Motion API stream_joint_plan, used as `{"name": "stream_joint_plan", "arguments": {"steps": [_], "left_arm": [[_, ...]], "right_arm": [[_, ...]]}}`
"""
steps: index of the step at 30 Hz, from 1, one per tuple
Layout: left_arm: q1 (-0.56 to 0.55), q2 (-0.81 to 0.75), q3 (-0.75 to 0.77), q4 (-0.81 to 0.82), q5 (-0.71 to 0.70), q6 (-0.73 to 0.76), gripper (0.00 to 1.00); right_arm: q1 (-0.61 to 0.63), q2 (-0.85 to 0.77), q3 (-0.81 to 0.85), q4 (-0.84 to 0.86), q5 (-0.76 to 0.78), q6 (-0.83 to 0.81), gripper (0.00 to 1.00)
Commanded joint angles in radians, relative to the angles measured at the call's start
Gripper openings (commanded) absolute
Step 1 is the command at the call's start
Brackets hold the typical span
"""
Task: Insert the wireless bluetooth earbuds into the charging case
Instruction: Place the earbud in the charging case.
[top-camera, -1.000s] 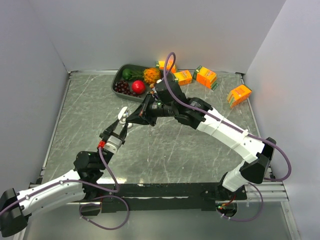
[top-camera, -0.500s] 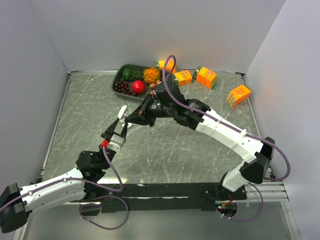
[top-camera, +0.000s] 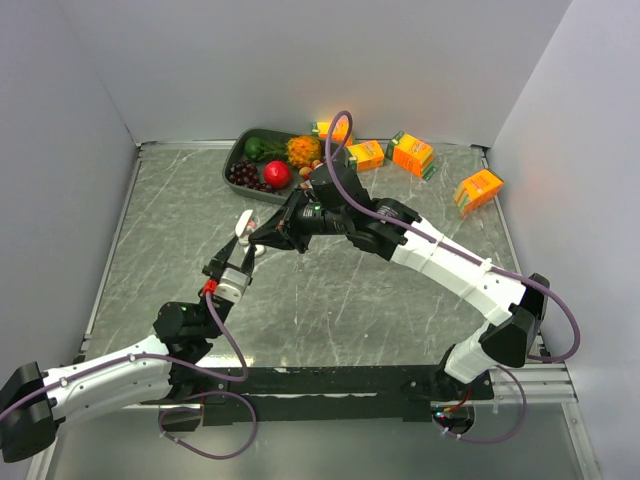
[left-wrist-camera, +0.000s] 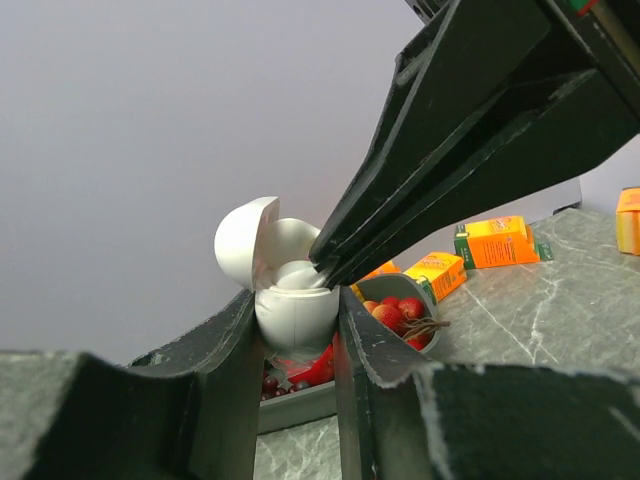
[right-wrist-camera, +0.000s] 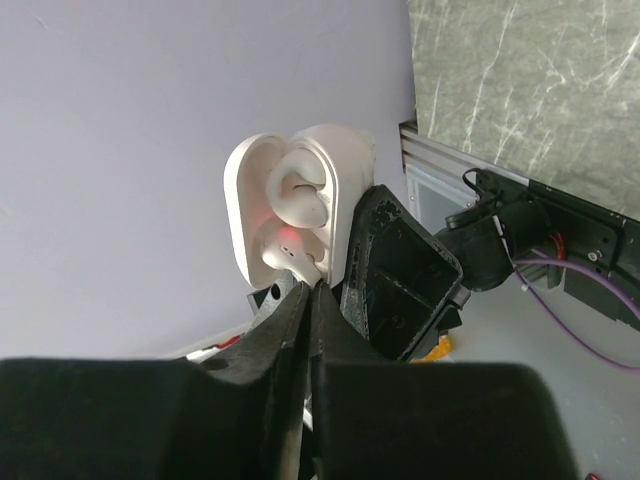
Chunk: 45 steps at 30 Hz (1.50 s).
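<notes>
The left gripper (top-camera: 238, 248) is squeezing the white charging case (left-wrist-camera: 295, 318) between its two fingers. It is holding the case up off the table (top-camera: 330, 310) with the lid flipped open. The right gripper (right-wrist-camera: 310, 292) is poking in from the 3 o'clock side. Its fingers are pinched together and the tips are touching a round earbud (left-wrist-camera: 288, 272) sitting in the case. I cannot tell if it is gripping the earbud. A fruit tray (top-camera: 232, 160) is sitting at 12 o'clock, with orange boxes (top-camera: 412, 153) at 1 o'clock.

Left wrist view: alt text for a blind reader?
The left gripper clamps an open white charging case, lid tipped back. The right gripper, shut, reaches from upper right to its opening; a fruit tray and orange cartons lie behind.
</notes>
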Motion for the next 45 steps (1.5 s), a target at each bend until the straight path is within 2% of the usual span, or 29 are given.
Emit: {"name": "stream_joint_plan", "arguments": {"steps": [1,6,9,30,36,43,45], "left_arm": [[-0.010,0.000,0.041,0.064,0.004,0.002,0.01],[-0.009,0.000,0.041,0.069,-0.001,-0.007,0.01],[-0.009,0.000,0.041,0.070,-0.005,-0.014,0.01],[-0.009,0.023,0.030,0.122,-0.071,-0.115,0.01],[-0.007,-0.024,0.050,0.052,-0.049,-0.243,0.01],[-0.009,-0.127,0.116,-0.192,0.079,-0.528,0.01],[-0.009,-0.143,0.142,-0.273,0.155,-0.572,0.01]], "right_arm": [[-0.005,-0.032,-0.005,0.019,0.014,0.008,0.17],[-0.003,-0.041,-0.005,0.014,0.030,-0.006,0.30],[-0.002,-0.044,-0.001,0.007,0.037,-0.015,0.33],[0.029,-0.147,0.042,-0.117,0.132,-0.163,0.48],[0.038,-0.186,0.156,-0.297,0.319,-0.404,0.49],[0.052,-0.216,0.231,-0.464,0.569,-0.697,0.49],[0.072,-0.199,0.274,-0.508,0.638,-0.758,0.49]]}}
